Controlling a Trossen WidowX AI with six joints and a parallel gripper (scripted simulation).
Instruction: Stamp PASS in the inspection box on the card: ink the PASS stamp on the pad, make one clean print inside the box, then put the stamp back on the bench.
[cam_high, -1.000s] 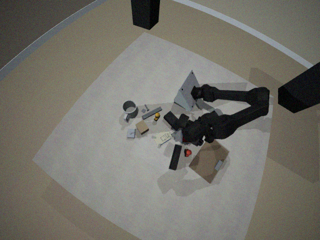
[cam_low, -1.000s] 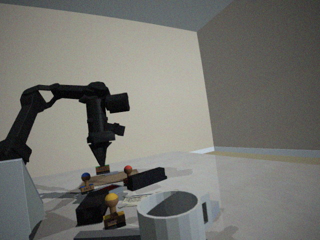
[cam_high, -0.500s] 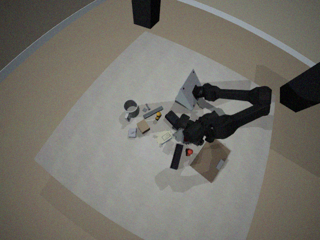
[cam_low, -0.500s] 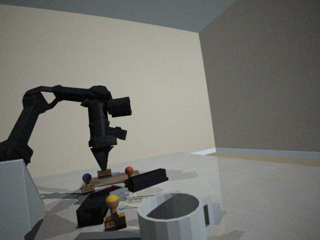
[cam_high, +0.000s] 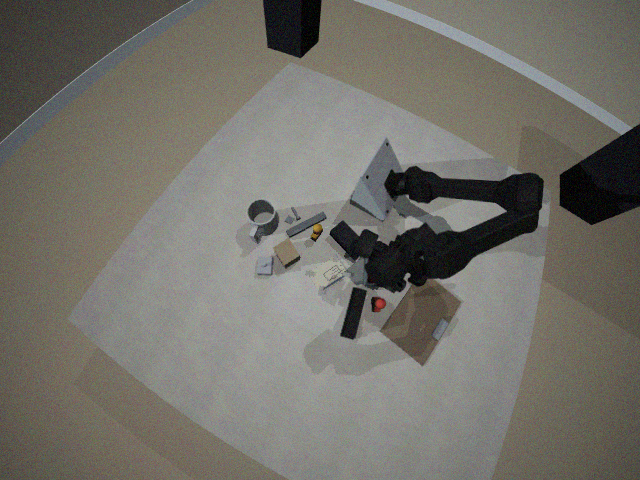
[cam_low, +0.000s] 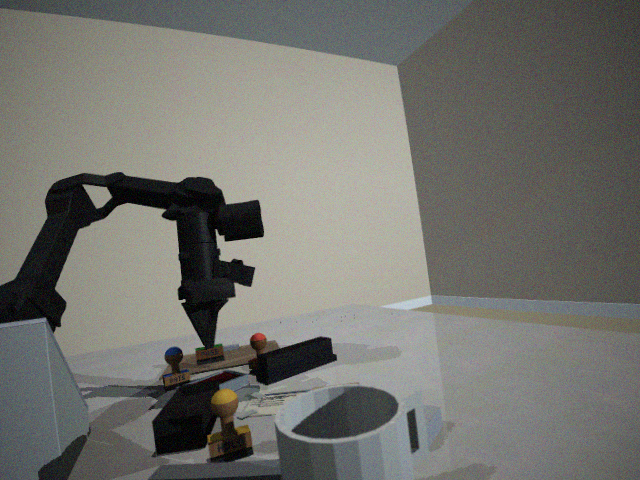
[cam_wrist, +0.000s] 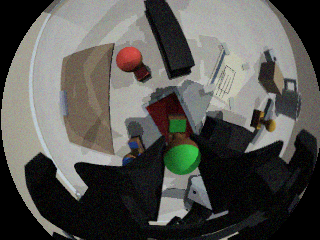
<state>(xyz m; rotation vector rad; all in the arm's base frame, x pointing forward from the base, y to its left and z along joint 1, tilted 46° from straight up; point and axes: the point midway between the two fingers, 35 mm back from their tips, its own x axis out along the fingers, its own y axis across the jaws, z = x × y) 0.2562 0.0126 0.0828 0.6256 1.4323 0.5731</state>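
Note:
My gripper is shut on the green-topped PASS stamp and holds it upright, its block a little above the ink pad. The red ink pad lies open in its grey case; the stamp hides part of it in the wrist view. In the top view the arm covers the stamp and most of the pad. The pale card lies beside the pad with its printed outline visible; I cannot make out a clean stamp print on it.
A blue stamp and a red stamp stand near the pad. Black blocks flank it. A brown board, yellow stamp, tan box, mug and grey wedge stand around.

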